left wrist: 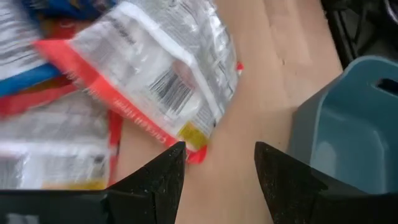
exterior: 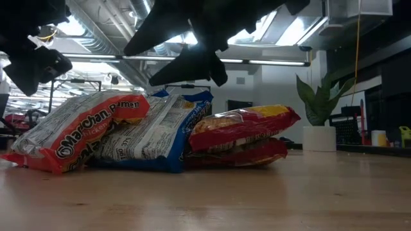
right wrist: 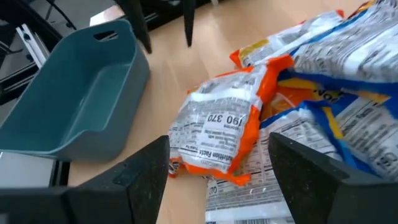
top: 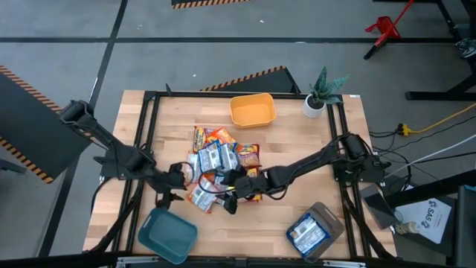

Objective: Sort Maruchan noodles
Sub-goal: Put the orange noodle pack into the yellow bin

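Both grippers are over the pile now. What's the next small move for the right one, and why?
Probably lower the right gripper onto the orange-edged packet and close. Its fingers stand open with that packet lying loose between them at the pile's edge, beside the empty teal bin.

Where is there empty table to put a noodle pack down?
Bare wood lies between the teal bin and the grey bin, and right of the noodle pile toward the potted plant. The middle is crowded with packs and both arms.

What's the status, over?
Left pincer open beside the noodle pile, holding nothing. Right pincer open over an orange packet. Teal bin empty; grey bin has one blue packet.
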`<action>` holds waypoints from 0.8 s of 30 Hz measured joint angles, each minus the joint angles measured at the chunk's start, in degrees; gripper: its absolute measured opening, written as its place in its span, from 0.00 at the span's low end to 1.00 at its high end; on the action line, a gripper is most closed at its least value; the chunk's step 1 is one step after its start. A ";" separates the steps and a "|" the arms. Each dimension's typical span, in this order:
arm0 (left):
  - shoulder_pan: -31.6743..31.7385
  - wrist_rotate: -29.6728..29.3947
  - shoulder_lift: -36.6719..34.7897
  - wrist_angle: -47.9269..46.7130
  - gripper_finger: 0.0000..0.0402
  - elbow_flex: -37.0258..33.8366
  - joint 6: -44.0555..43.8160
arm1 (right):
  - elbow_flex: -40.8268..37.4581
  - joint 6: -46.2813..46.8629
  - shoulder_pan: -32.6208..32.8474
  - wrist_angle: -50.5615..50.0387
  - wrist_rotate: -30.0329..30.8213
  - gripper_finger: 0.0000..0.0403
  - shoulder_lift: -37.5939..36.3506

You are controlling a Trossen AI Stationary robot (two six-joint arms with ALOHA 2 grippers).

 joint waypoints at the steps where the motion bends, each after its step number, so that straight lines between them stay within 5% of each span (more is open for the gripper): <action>1: -0.01 -0.01 1.32 0.81 0.47 0.00 0.88 | 0.00 0.00 0.01 0.34 0.00 0.64 0.34; 7: 0.00 -3.07 8.23 4.88 0.47 0.00 2.42 | 0.00 0.57 -0.01 0.88 0.32 0.64 0.85; 24: 1.08 1.71 22.68 12.69 0.43 -0.04 2.55 | 0.00 5.93 0.01 -3.33 0.59 0.64 0.90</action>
